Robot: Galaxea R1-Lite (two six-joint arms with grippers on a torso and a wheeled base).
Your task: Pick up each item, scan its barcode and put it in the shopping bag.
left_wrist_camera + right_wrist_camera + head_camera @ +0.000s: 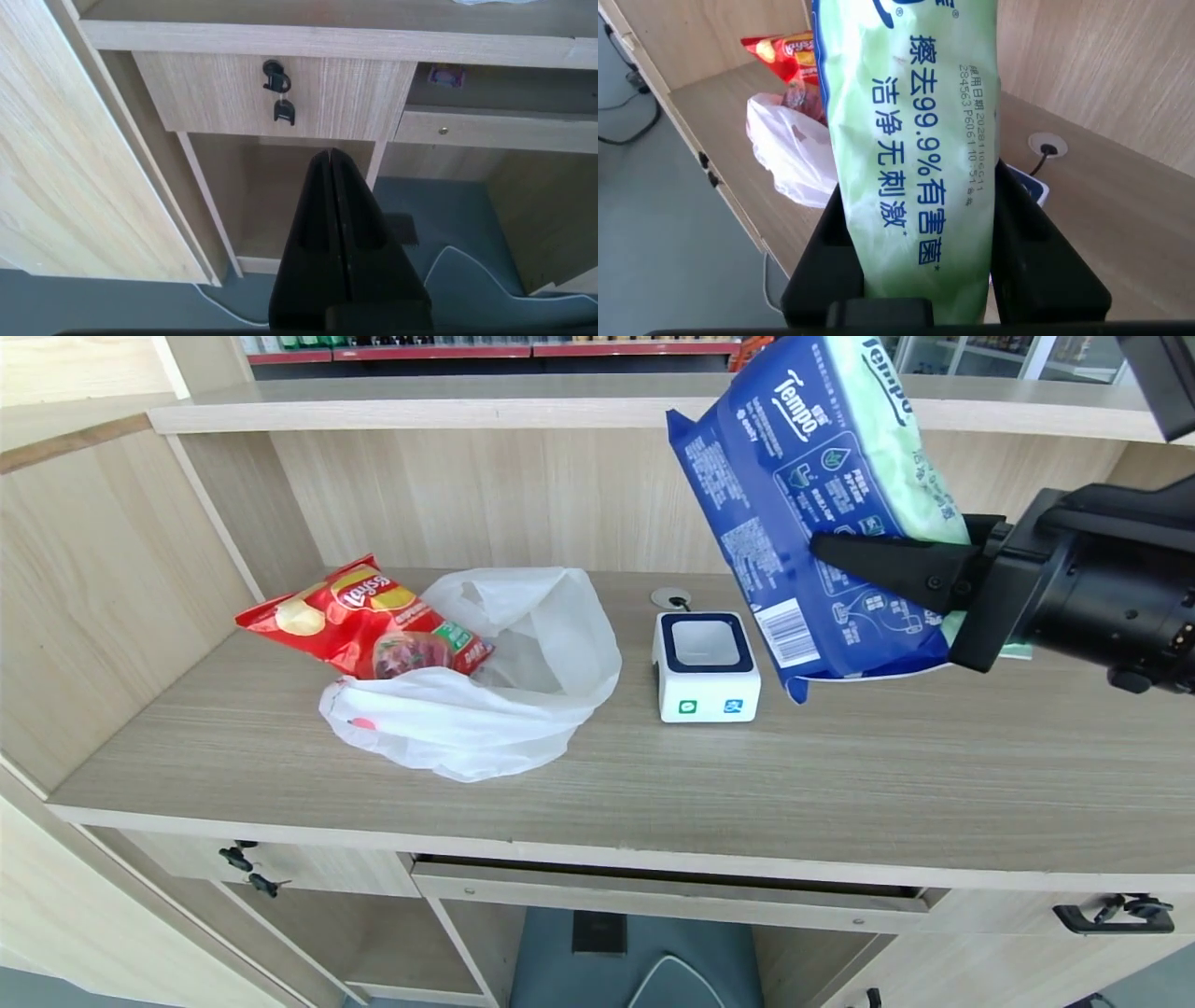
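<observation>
My right gripper [845, 549] is shut on a blue and green wipes pack [814, 495], held tilted in the air just right of the white scanner [705, 665]. Its barcode [787, 632] sits at the lower edge, facing the scanner side. In the right wrist view the wipes pack [915, 159] stands between the gripper's two fingers [827, 252]. A white shopping bag [504, 681] lies open on the counter, with a red chips bag [364, 621] resting across its left rim. My left gripper [333, 168] is shut and hangs higher than the counter top, with a drawer in its wrist view.
The wooden counter [653, 784] has side walls and a back panel under an upper shelf [448, 406]. A cable grommet [670, 598] sits behind the scanner. Drawers with keys [277, 89] run under the counter front.
</observation>
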